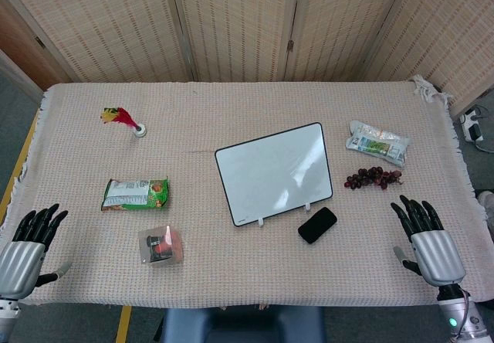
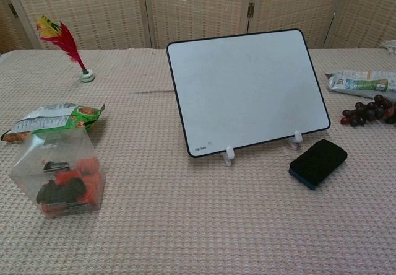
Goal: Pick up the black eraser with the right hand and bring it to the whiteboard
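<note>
While the white rectangular whiteboard with a black frame [image 1: 273,173] leans tilted on its small white feet near the middle of the bench [image 1: 231,281], which is covered in a beige woven cloth, the flat black eraser with a blue underside [image 1: 317,225] lies on the cloth just beside the whiteboard's lower right corner, close to one foot but apart from it. The right hand [image 1: 428,241] hovers above the bench's near edge, to the right of the whiteboard and beyond the eraser, well apart from it; its dark fingers [image 1: 413,213] are spread and hold nothing. The left hand [image 1: 25,250] hovers above the near edge far to the left of the whiteboard, its fingers likewise spread and empty. Neither hand shows in the chest view. Left of the whiteboard lies a green and white snack bag [image 1: 135,194], and nearer the front edge from it stands a clear plastic box holding red and black items [image 1: 161,246]. Far behind and left of the whiteboard, a red and yellow feathered shuttlecock on a white base [image 1: 123,119] rests on the cloth. Right of the whiteboard sits a bunch of dark purple grapes [image 1: 373,178], with a white and green sealed packet [image 1: 377,142] just behind them.
</note>
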Motion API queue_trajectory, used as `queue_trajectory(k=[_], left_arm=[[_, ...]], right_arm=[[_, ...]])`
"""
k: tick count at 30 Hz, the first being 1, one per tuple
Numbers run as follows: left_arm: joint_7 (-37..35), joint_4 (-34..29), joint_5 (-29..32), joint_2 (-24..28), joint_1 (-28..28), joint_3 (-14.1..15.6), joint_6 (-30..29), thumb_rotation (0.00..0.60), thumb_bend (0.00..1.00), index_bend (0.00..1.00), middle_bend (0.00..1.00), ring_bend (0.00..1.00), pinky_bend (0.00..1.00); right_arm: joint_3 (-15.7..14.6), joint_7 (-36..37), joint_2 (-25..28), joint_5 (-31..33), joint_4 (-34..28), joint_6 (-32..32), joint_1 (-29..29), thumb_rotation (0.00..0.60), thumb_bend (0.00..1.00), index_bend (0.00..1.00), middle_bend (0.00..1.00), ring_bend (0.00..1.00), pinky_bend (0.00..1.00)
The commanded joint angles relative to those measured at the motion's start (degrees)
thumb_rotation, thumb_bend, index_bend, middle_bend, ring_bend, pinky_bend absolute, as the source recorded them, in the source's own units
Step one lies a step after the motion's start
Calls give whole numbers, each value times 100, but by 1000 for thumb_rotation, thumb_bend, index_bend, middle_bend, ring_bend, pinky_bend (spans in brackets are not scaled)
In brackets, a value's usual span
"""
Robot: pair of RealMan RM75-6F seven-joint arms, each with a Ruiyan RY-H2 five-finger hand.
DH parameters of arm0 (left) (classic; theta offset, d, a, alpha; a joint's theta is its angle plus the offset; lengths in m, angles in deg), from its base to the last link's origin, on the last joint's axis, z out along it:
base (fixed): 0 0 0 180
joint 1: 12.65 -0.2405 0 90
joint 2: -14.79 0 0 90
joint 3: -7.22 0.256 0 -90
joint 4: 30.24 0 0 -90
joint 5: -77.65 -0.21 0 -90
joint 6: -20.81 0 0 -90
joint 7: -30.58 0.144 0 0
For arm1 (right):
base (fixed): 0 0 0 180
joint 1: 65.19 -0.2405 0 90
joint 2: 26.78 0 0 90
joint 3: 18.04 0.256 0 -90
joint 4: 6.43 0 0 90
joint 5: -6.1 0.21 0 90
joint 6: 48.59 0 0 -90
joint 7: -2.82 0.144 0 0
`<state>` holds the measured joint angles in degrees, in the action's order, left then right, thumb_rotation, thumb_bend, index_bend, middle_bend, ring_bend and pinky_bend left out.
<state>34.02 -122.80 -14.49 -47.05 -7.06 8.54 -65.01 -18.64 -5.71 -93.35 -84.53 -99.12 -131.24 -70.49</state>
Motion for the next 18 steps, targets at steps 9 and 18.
queue_trajectory(k=[9,18], left_arm=[[32,15,96,-43,140,-70,254,600,230,0,0,0,0],[-159,58,81,30,158,-44,284,600,231,0,0,0,0]], right_arm=[[-73,-24,153,-121,-7,509,-285,600,353,0,0,0,0],[97,-1355,487,229,-812,1924,-1134,600,353,168,0,0,0]])
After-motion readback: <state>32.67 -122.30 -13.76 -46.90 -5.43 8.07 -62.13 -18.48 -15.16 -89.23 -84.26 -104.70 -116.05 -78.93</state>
